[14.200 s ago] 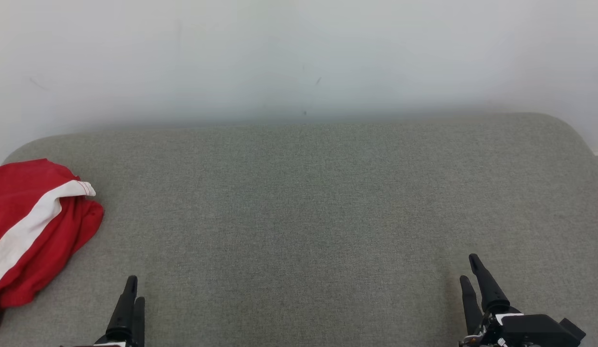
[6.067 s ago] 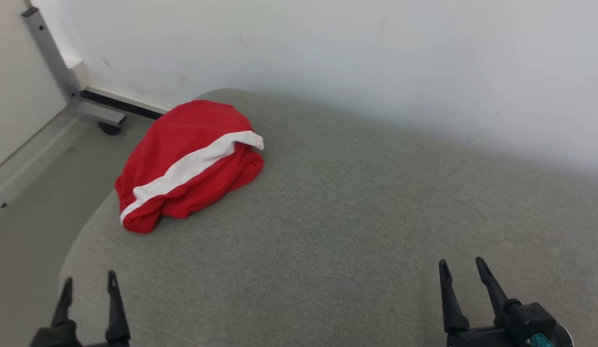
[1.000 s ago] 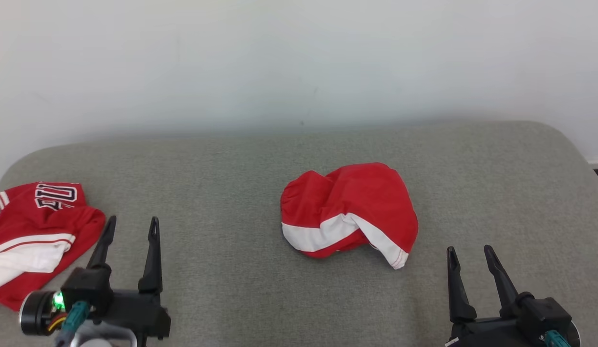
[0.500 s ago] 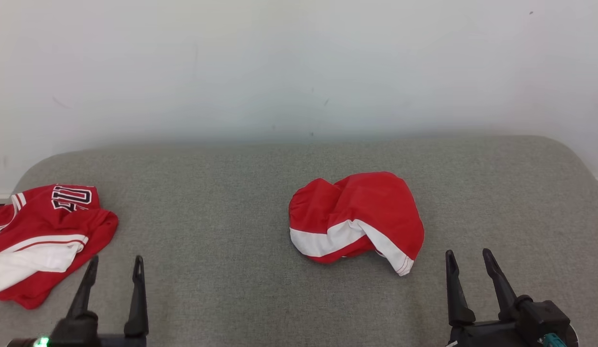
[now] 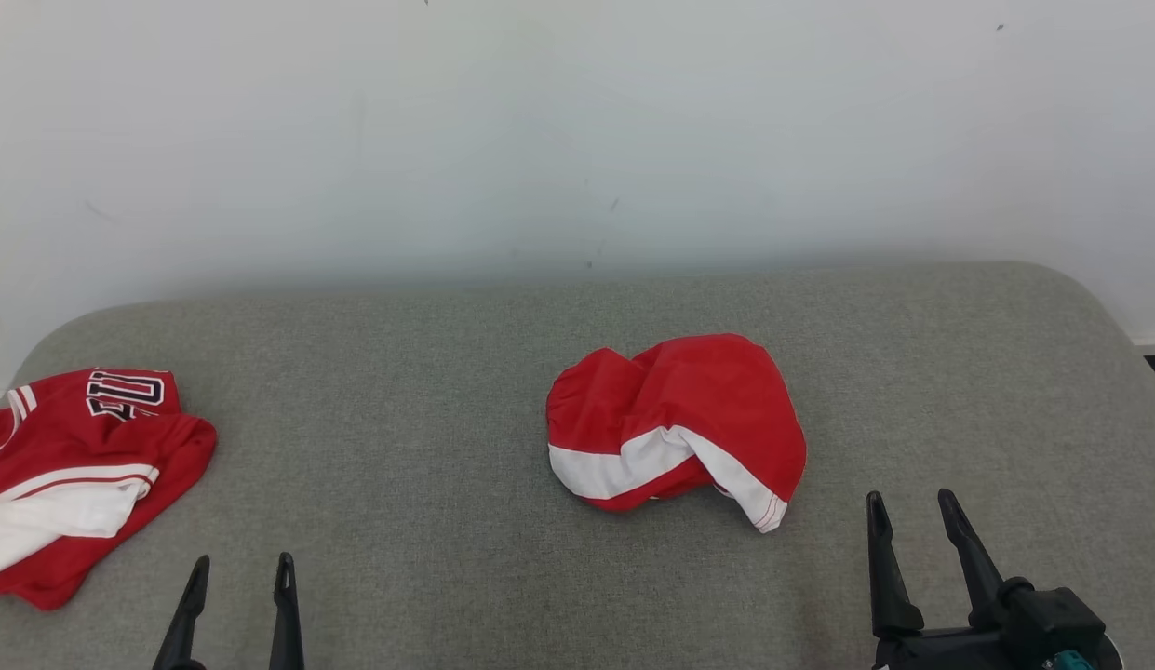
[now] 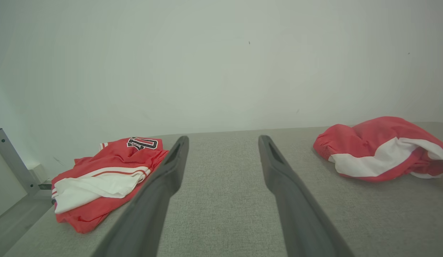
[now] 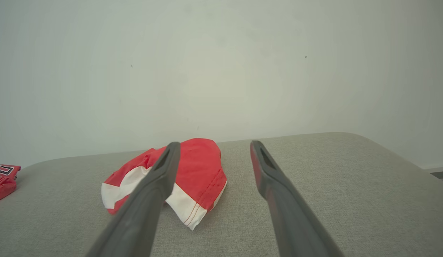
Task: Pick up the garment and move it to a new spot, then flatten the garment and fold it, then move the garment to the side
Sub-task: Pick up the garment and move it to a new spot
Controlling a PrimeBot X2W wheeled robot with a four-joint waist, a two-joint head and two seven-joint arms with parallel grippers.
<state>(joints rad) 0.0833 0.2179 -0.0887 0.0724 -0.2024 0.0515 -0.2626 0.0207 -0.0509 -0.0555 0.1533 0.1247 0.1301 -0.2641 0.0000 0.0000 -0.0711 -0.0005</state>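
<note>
Jersey (image 5: 74, 475): red and white with dark lettering, rumpled at the 9 o'clock edge of the grey cushion (image 5: 428, 391) in the head view. Part of it runs off that view's left edge.
Left gripper (image 5: 243, 559): at 7 o'clock in the head view, fingers spread wide with bare cushion between them. It holds nothing and touches nothing. The jersey lies at its 10 o'clock, apart from it.
Left wrist view: the jersey sits to the left of the fingers and the garment (image 6: 382, 150) far to the right.
Garment, place: a red heap with a white band, near the middle of the cushion and just right of centre, well apart from the jersey.
Garment, lie: crumpled, not flat. It is a little wider than deep, with the long axis running roughly 9 to 3 o'clock. A loose white-edged corner points to about 5 o'clock.
Right gripper (image 5: 910, 495): at 5 o'clock in the head view, fingers wide apart and empty. The garment is at its 10 o'clock, near but not touching.
Wall (image 5: 577, 140): plain and pale, behind the cushion at 12 o'clock.
</note>
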